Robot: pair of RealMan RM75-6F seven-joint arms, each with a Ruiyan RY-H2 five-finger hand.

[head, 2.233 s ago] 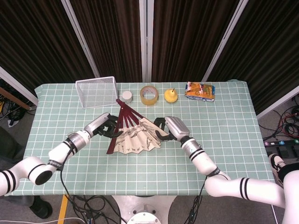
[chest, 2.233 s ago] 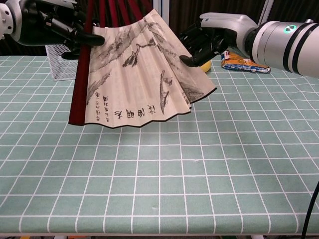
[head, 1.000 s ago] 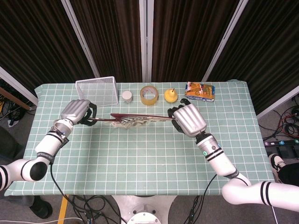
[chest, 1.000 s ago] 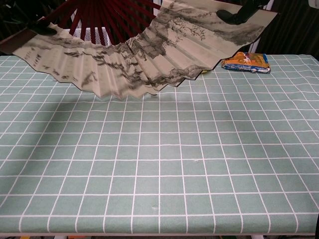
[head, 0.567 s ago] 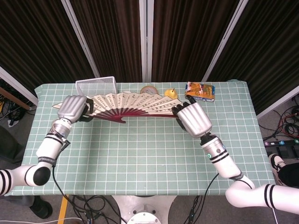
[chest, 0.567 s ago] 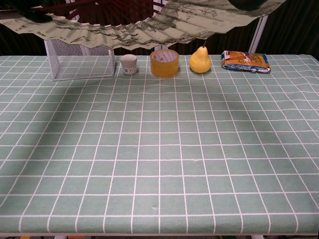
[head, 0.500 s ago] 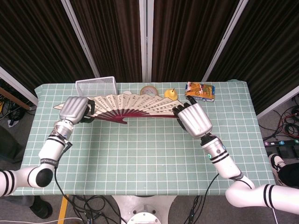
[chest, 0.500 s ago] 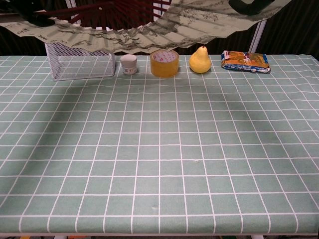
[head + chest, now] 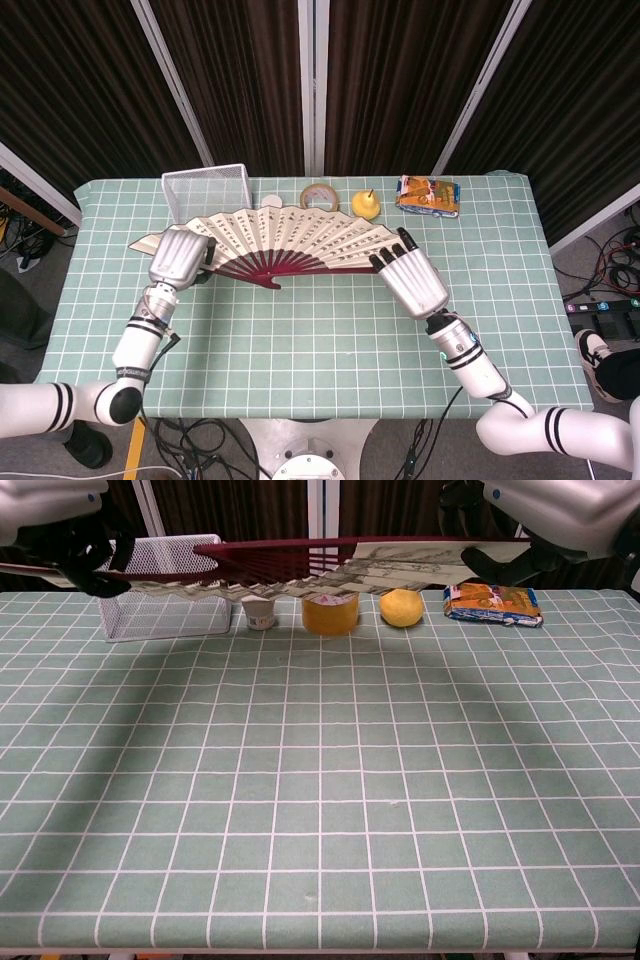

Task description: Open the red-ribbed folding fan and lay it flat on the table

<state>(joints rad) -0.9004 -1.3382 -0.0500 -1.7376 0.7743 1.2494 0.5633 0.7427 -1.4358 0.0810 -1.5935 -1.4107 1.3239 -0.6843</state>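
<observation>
The folding fan (image 9: 285, 235) is spread wide open, cream paper with ink painting and dark red ribs (image 9: 270, 265). It hangs level above the table, seen almost edge-on in the chest view as the fan (image 9: 330, 565). My left hand (image 9: 180, 257) grips its left end rib, also seen as the left hand (image 9: 70, 525) at the top left. My right hand (image 9: 412, 278) holds the right end rib, its dark fingers (image 9: 390, 255) on the paper edge; in the chest view the right hand (image 9: 545, 515) is at the top right.
Along the table's far edge stand a white wire basket (image 9: 206, 187), a small white jar (image 9: 259, 611), a roll of yellow tape (image 9: 330, 611), a yellow pear (image 9: 400, 607) and a colourful snack packet (image 9: 428, 195). The green checked cloth (image 9: 320, 780) covers the table.
Both hands have spread the fan from half open to fully open, turned it level, and moved it farther from me. It now sits higher in the chest view.
</observation>
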